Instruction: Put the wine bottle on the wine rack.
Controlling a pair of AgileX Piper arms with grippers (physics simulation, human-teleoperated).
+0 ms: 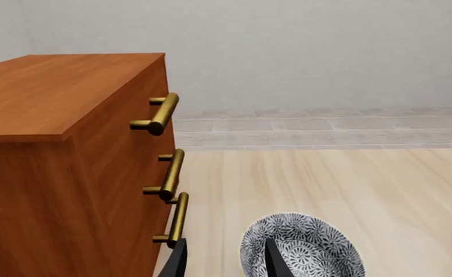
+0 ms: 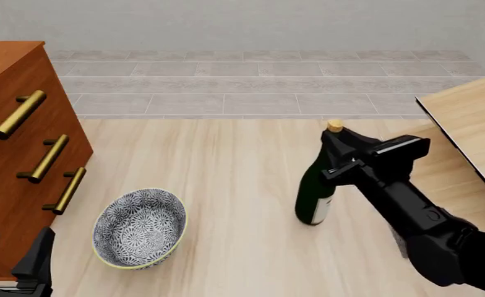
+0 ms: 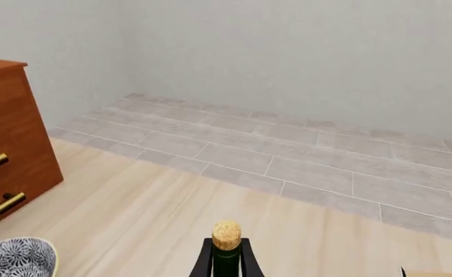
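Dark green glass, tan cork: bottle [image 2: 314, 192] upright on the pale wood worktop [image 2: 234, 185], near the middle, well apart from the rack [image 2: 474, 124] at the right edge. Right tool [image 2: 341, 148] set about the slim neck just under the cork; in the right wrist view, two fingers [image 3: 203, 262] flank the neck close on either side. Closed on the bottle, to judge by the tight fit, though actual contact too fine to confirm. Left tool [image 1: 224, 262] parked low by the cabinet [image 2: 12, 161], spread, holding nothing, beside a patterned bowl [image 2: 139, 229].

Likely heavy for its width, rigid, smooth and slippery; breakable if dropped or knocked against the rack's panels. Neck hold workable, shoulder flare below giving a stop against sliding, yet prone to swing with the weight hanging low. Firm pinch and slow carry advisable; tilt to match the slanted panel only near the rack.
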